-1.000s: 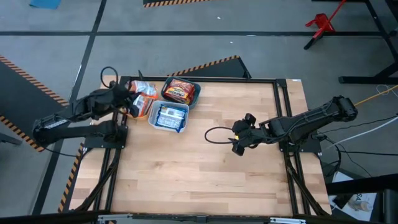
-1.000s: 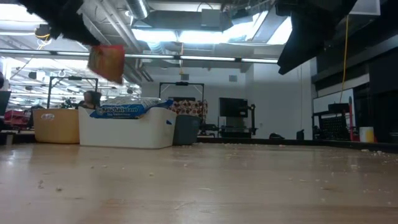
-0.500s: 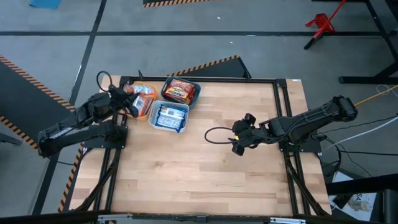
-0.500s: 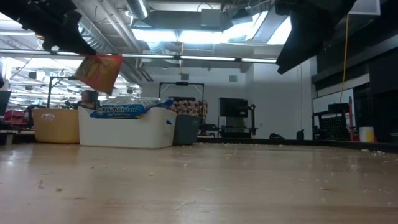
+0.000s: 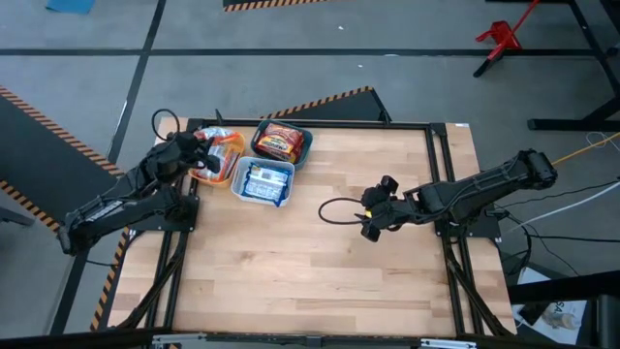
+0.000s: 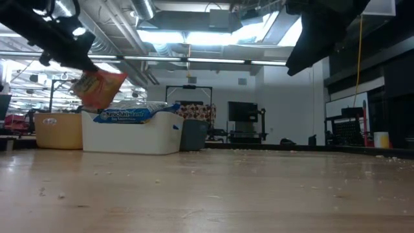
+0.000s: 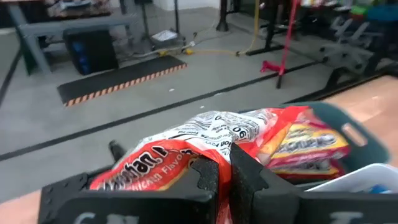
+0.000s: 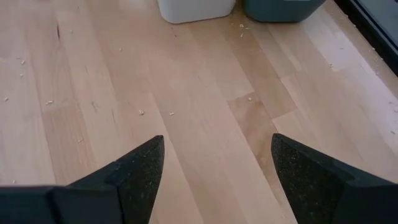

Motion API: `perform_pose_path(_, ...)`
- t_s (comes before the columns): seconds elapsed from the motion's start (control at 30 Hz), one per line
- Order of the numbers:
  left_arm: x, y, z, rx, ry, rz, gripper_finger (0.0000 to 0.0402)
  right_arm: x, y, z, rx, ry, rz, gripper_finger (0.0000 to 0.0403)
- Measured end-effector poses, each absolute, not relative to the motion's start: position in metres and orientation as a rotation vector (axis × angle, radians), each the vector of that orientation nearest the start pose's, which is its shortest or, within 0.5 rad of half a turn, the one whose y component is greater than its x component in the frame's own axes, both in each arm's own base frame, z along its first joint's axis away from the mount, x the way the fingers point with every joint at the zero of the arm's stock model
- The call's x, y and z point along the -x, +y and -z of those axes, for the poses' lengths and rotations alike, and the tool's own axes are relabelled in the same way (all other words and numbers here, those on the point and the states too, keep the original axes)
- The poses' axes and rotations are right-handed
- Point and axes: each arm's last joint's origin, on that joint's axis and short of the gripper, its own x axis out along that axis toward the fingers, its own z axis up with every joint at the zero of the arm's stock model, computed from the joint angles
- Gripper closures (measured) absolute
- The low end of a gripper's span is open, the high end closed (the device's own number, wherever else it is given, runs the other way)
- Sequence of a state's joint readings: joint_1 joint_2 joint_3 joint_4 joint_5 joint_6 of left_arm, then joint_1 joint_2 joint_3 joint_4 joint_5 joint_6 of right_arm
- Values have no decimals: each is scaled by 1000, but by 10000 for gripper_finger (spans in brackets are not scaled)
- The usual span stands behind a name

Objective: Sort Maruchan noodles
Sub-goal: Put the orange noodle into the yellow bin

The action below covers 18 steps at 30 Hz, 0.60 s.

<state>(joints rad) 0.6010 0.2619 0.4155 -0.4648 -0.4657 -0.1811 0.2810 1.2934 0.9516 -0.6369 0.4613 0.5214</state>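
**Inspector:** Start with the packet in hand.

**Assistant:** One orange-silver noodle packet (image 7: 163,163) is pinched between the fingers of the left claw (image 7: 224,180), which are closed tight on its crinkled edge. In the low view the same packet (image 6: 97,87) hangs tilted in the air, clear of the worktop (image 6: 207,188). From above, the left claw (image 5: 199,161) sits over the yellow bin (image 5: 230,153) at the far left corner of the worktop.

**Inspector:** Contents of the bins?

**Assistant:** The yellow bin holds orange-silver packets (image 5: 224,143). The teal bin (image 5: 304,145) just beside it holds red-orange packets (image 5: 279,142); these also show past the left claw in the left wrist view (image 7: 305,146). The white bin (image 5: 239,188), touching the nearer sides of the other two, holds blue-white packets (image 5: 265,181), whose top edge stands above the rim in the low view (image 6: 126,115).

**Inspector:** The other arm?

**Assistant:** The right claw (image 5: 372,215) hangs above bare wood near the middle of the worktop, well apart from the bins. Its fingers (image 8: 134,171) are spread wide with nothing between them. Small crumbs (image 8: 142,112) lie scattered on the boards beneath.

**Inspector:** Loose packets on the worktop?

**Assistant:** Every packet I can see is either in a bin or in the left claw.
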Motion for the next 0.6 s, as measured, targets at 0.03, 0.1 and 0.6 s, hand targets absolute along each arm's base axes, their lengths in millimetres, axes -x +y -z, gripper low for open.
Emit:
perform_pose_path(0.03, -65, 61, -237, 190, 233, -1095, 397, -245, 57, -254, -125, 836, 393, 121)
perform_pose_path(0.1, -66, 62, -229, 212, 239, -1092, 396, -245, 57, -254, -125, 835, 394, 121)
perform_pose_path(0.6, -74, 68, -206, 256, 179, -1090, 398, -245, 57, -254, -135, 833, 395, 121)
